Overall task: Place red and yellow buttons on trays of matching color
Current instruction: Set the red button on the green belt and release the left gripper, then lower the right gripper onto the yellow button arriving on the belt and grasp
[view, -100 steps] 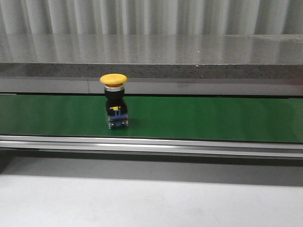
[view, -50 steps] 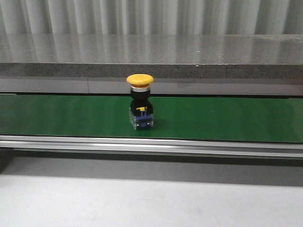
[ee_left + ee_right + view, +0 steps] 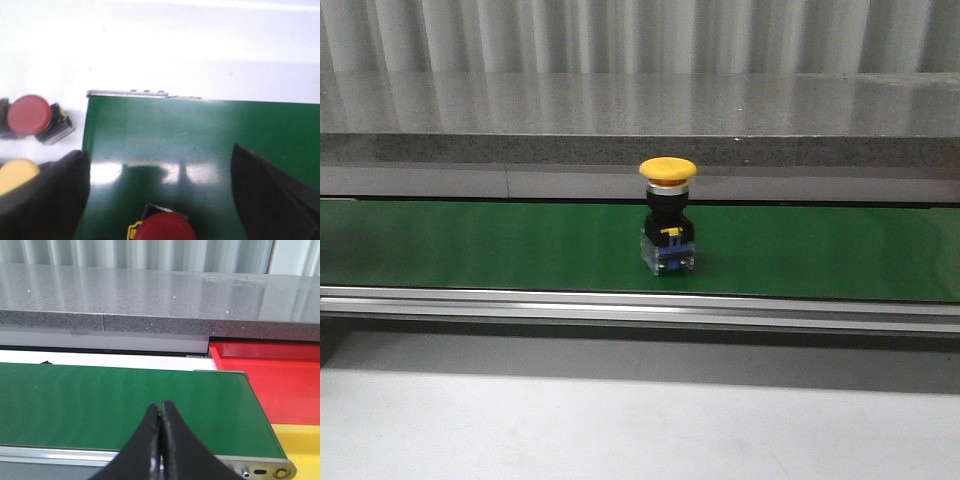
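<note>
I saw the left gripper [image 3: 160, 200] as two broad, matte black fingers [image 3: 45, 200], blurred at the edges. The right gripper [image 3: 160, 440] showed two slim, glossy black fingers [image 3: 145, 445] tapering to rounded tips. No cables, screws or markings were visible to me.

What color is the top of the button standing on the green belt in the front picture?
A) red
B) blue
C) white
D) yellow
D: the yellow button standing upright on the green belt has a round yellow cap on a black body.

No legible text, label or number — not on any button, tray or belt.
</note>
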Controlling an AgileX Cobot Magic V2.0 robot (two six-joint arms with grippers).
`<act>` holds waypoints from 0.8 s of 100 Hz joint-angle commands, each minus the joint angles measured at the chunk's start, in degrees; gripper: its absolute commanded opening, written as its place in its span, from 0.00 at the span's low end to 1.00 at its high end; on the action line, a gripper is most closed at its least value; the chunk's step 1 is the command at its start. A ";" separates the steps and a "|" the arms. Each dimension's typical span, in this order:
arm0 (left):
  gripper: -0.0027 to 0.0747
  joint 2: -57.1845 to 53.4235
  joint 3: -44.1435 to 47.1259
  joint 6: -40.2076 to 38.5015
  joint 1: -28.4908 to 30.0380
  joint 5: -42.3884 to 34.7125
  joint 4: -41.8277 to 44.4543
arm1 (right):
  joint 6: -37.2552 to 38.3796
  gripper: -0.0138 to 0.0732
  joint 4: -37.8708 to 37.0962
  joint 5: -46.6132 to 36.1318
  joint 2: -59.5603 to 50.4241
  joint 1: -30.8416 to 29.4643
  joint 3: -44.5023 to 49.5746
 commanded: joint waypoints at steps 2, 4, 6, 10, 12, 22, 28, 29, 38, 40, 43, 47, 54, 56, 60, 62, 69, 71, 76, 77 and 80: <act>0.45 -6.90 3.20 0.23 -2.52 -8.57 -0.56 | -0.06 0.08 -0.77 -4.31 -0.82 -0.12 -1.12; 0.38 -8.06 3.94 0.23 -3.02 -9.75 -0.56 | -0.06 0.08 -0.77 -4.31 -0.82 -0.12 -1.12; 0.31 -9.25 5.05 0.23 -3.33 -10.81 -0.56 | -0.06 0.08 -0.77 -4.31 -0.82 -0.12 -1.12; 0.16 -11.20 7.10 0.23 -4.32 -12.33 -0.56 | -0.06 0.08 -0.77 -4.31 -0.82 -0.12 -1.12; 0.09 -12.34 8.08 0.23 -4.77 -13.13 -0.56 | -0.06 0.08 -0.77 -4.31 -0.82 -0.12 -1.12; 0.01 -17.82 12.54 0.23 -6.16 -15.68 -0.56 | -0.06 0.08 -0.77 -4.31 -0.82 -0.12 -1.12; 0.01 -20.54 14.84 0.23 -6.39 -15.95 -0.56 | -0.06 0.08 -0.77 -4.31 -0.82 -0.12 -1.12; 0.01 -20.88 15.12 0.23 -6.51 -15.95 -0.56 | -0.06 0.08 -0.77 -4.31 -0.82 -0.12 -1.12; 0.01 -25.39 18.83 0.23 -6.51 -15.95 -0.56 | -0.06 0.08 -0.77 -4.31 -0.82 -0.12 -1.12; 0.01 -26.52 19.72 0.23 -6.51 -15.84 -0.71 | -0.06 0.08 -0.77 -4.31 -0.82 -0.12 -1.12; 0.01 -28.07 20.88 0.23 -6.51 -15.84 -1.02 | -0.06 0.08 -0.77 -4.31 -0.82 -0.12 -1.12; 0.01 -30.54 22.54 0.23 -6.51 -15.84 -1.16 | -0.06 0.08 -0.77 -4.31 -0.82 -0.12 -1.12; 0.01 -34.54 25.18 0.23 -6.51 -15.95 -1.45 | -0.06 0.08 -0.77 -4.31 -0.82 -0.12 -1.12; 0.01 -35.78 25.88 0.23 -6.51 -15.95 -1.45 | -0.06 0.08 -0.77 -4.31 -0.82 -0.12 -1.12; 0.01 -38.15 27.24 0.23 -6.51 -15.95 -1.45 | -0.06 0.08 -0.77 -4.31 -0.82 -0.12 -1.12; 0.01 -38.94 27.67 0.23 -6.51 -15.95 -1.45 | -0.06 0.08 -0.77 -4.31 -0.82 -0.12 -1.12; 0.01 -43.20 29.80 0.23 -6.51 -15.73 -1.45 | -0.06 0.08 -0.77 -4.31 -0.82 -0.12 -1.12; 0.01 -43.98 30.13 0.23 -6.51 -15.47 -1.45 | -0.06 0.08 -0.77 -4.31 -0.82 -0.12 -1.12; 0.01 -46.60 31.22 0.23 -6.51 -14.86 -1.55 | -0.06 0.08 -0.77 -4.31 -0.82 -0.12 -1.12; 0.01 -47.35 31.51 0.23 -6.51 -14.72 -1.55 | -0.06 0.08 -0.77 -4.31 -0.82 -0.12 -1.12; 0.01 -49.17 32.14 0.23 -6.51 -14.22 -1.67 | -0.06 0.08 -0.77 -4.31 -0.82 -0.12 -1.17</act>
